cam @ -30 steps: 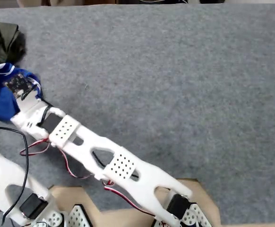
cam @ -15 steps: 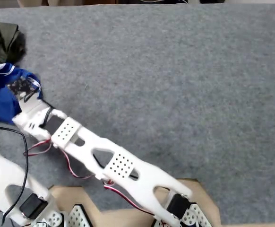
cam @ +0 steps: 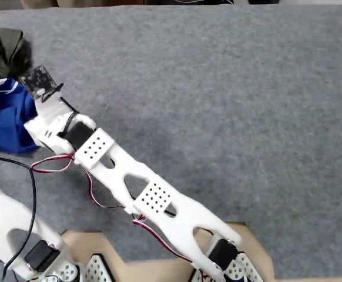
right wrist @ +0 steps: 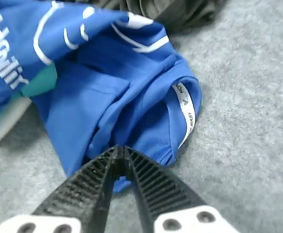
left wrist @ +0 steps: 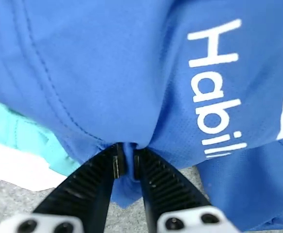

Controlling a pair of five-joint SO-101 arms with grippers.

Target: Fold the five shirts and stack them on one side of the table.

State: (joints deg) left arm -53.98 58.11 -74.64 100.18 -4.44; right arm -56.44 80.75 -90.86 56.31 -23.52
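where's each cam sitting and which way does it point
High view: fixed above the table, looking down; both arms' white links show, the right arm stretched to the blue shirt.
Left wrist view: on the left wrist, looking along the left gripper, shut on the blue shirt.
Right wrist view: on the right wrist, looking along the right gripper, shut above the shirt's edge, dark shirt beyond.
All three share the blue shirt.

Tabletop [cam: 230,106]: grey felt-like mat, flat. All cloth sits at its far-left edge. Blue synthetic shirt with white lettering [cam: 3,120] lies crumpled there, neck label showing. Teal cloth [left wrist: 15,133] and white cloth [left wrist: 10,167] lie under it, both partly covered. Dark olive crumpled garment [cam: 3,50] in the far-left corner, just beside the blue one. Tan cardboard sheet [cam: 256,247] on the near edge.
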